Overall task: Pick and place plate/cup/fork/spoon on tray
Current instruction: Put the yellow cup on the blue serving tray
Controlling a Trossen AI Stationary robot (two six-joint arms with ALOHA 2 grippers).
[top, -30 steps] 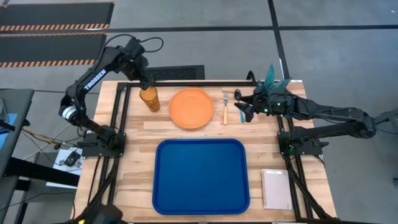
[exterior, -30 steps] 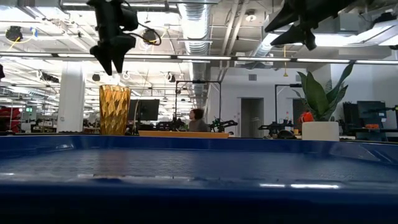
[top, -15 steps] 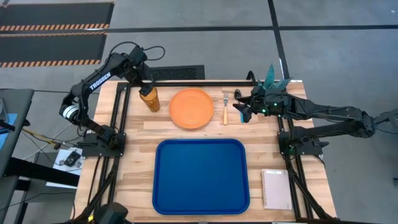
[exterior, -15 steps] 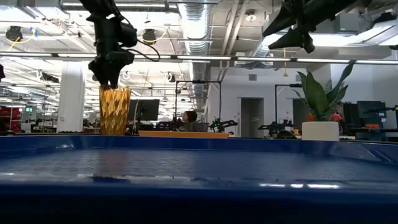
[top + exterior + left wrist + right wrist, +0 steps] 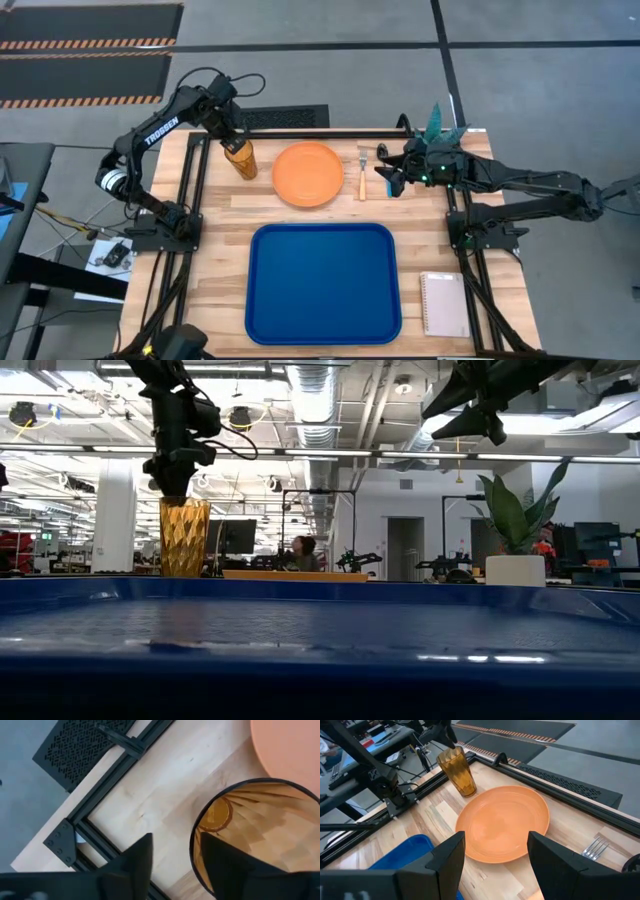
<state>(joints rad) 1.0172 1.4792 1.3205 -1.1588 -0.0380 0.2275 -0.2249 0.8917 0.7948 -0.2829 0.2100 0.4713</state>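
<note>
Straddling cup [image 5: 240, 159] rim, left claw [image 5: 231, 145] pointing down

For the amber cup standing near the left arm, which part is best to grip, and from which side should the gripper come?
Probably the rim wall, from straight above. The cup stands upright on the table with its mouth open upward, clear of the plate. The left gripper is open over it: one finger sits inside the mouth and the other outside, so closing would pinch the wall.
</note>
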